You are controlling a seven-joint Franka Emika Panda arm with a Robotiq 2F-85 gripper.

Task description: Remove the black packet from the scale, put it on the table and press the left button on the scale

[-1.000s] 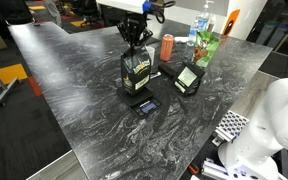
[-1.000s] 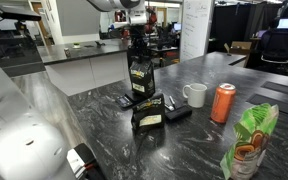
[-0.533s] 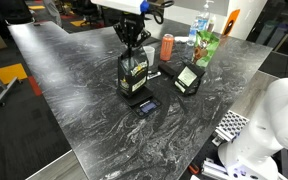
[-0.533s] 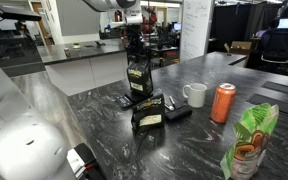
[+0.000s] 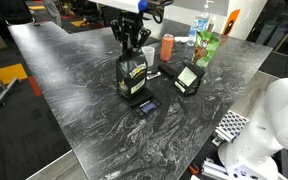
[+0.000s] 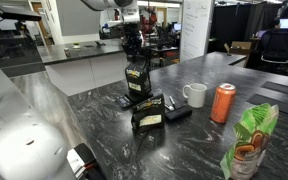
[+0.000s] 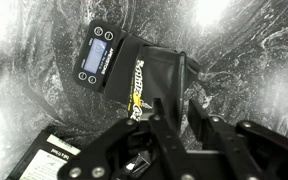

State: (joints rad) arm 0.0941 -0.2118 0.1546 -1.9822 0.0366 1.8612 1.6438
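Pincer (image 5: 132, 47) is opening at the top of the tall gold-labelled black packet (image 5: 134, 76), which stands upright over the scale (image 5: 146, 104). Placing it on the scale looks nearly done. Next: finish opening and back away, leaving it on the scale.

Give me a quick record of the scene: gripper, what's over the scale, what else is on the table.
gripper: partly open at the top of the tall black bag
tall black bag: gold label, upright over the scale, contact unclear
scale: on the table, display strip uncovered
small black pouch: on the table, beside the scale
table: also holds a can, a mug, a green packet
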